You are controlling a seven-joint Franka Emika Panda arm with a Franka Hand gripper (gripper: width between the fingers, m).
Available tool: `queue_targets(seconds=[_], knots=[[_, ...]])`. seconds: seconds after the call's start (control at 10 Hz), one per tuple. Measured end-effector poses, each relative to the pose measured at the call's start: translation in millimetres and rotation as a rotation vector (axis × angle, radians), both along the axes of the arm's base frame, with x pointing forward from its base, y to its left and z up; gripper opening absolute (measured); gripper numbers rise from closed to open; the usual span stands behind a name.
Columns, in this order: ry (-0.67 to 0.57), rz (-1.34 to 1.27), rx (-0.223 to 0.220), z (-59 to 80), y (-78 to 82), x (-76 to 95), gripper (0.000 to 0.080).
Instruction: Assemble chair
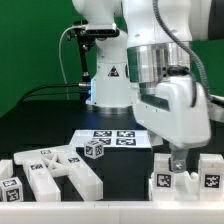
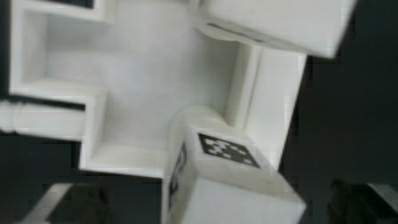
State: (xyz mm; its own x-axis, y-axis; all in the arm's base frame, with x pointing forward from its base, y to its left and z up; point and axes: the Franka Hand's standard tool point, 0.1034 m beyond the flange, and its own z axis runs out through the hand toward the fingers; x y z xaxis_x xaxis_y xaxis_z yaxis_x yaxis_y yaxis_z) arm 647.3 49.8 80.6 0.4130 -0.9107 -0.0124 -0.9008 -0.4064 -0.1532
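Observation:
Several white chair parts with black-and-white tags lie on the black table. A group of blocky parts (image 1: pixel 186 180) sits at the exterior view's lower right. My gripper (image 1: pixel 178 164) is lowered right onto this group. In the wrist view my gripper (image 2: pixel 214 212) straddles a white block with a tag (image 2: pixel 228 160), with dark gaps between the block and both fingers, so it is open. The block stands against a larger white framed part (image 2: pixel 125 90). More slabs and bars (image 1: pixel 50 172) lie at the exterior view's lower left, and a small tagged cube (image 1: pixel 95 150) sits mid-table.
The marker board (image 1: pixel 118 137) lies flat behind the cube, in front of the robot's base (image 1: pixel 108 85). A green wall stands at the back. Cables hang at the exterior view's left of the arm.

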Motion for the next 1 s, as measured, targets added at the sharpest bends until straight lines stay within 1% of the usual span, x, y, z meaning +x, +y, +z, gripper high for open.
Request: queue_targets(seconds=[0.3,0.4,0.5,0.6,0.7,0.8,0.9,1.0], knots=[[-0.017,0.21,-0.029,0.0,-1.5,0.3,0.0649],[-0.024,0.337,-0.054,-0.4,-1.7,0.1,0.0649],[-0.029,0.556,-0.099,-2.5,-1.8,-0.9,0.0649],[-0.035,0.67,-0.112,-4.1,-3.9,-1.3,0.0637],[-0.032,0.624,-0.106,-4.0,-3.7,-1.3,0.0637],[-0.031,0.601,-0.103,-4.1,-3.6,-1.3,0.0467],[-0.03,0.597,-0.103,-4.2,-3.9,-1.4,0.0467],[-0.027,0.54,-0.095,-4.1,-3.6,-1.3,0.0285]])
